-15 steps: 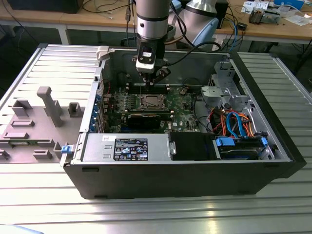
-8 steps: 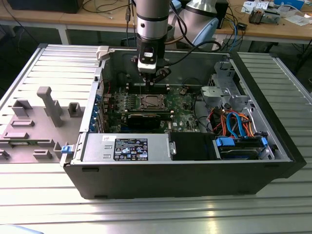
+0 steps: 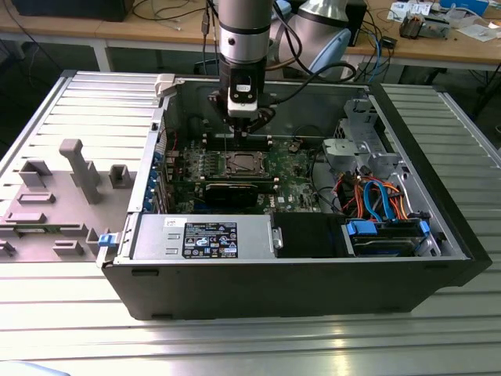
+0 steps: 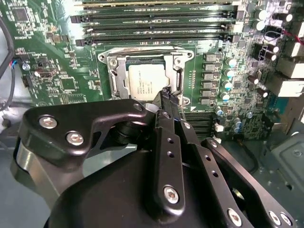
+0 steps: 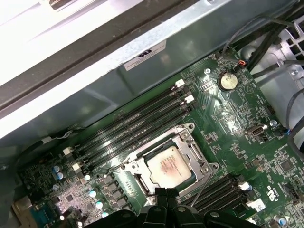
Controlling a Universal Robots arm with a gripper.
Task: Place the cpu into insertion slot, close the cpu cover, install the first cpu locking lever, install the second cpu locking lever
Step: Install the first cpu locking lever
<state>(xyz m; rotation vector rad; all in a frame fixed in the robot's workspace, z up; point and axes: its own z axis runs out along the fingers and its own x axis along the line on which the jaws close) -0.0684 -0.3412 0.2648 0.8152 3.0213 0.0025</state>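
CPU (image 5: 170, 166) sits in the insertion slot (image 5: 195, 153); the gripper (image 5: 165, 193) hovers at its edge, jaws pressed together.

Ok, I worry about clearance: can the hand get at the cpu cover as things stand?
Probably yes: the hand hangs close over the edge of the cpu cover, and no cable or card lies between them.

The cpu (image 5: 168, 166), a flat square chip with a silver-grey top and a faint reddish smudge, lies level in the slot (image 5: 129, 167). The slot is 1 square socket with a silvery metal rim, set in the green board (image 5: 228, 118). The cover (image 5: 190, 145), a thin silvery frame, seems to lie flat around the chip, which shows through its window.
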